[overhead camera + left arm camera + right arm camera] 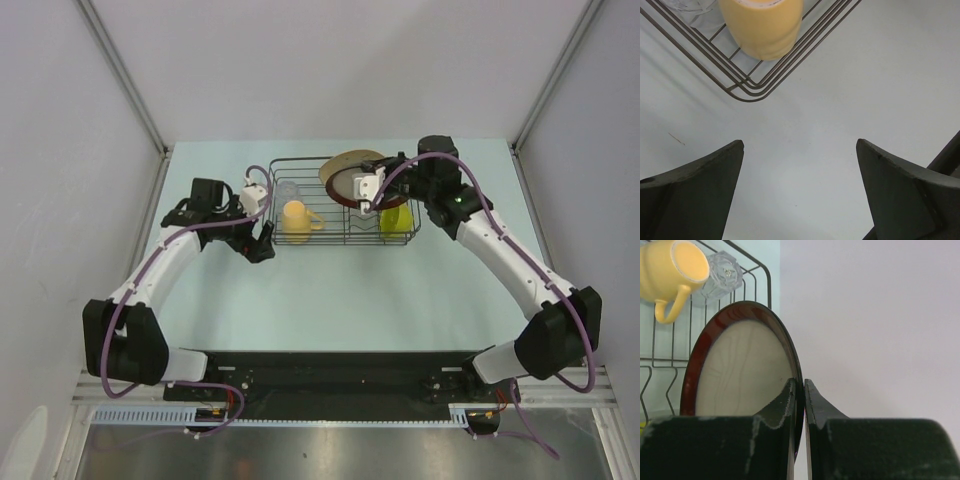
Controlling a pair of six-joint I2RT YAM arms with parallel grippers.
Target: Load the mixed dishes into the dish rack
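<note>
Top external: the right gripper point(372, 190) holds the dark-rimmed plate point(343, 180) on edge at the far side of the dish rack point(345, 243). The left gripper point(262, 247) hangs beside the rack's left end. Left wrist: its fingers are spread and empty. Right wrist: the fingers pinch the plate's rim, with the rack wires lying to the left.

The pale mint table point(330, 300) carries the black wire dish rack point(345, 243) directly on its surface. One rack corner sits just ahead of the left gripper's point(800, 144) wide-apart jaws. Tabletop shows between them, with a faint scratch point(676, 139) beside the left-hand jaw.
</note>
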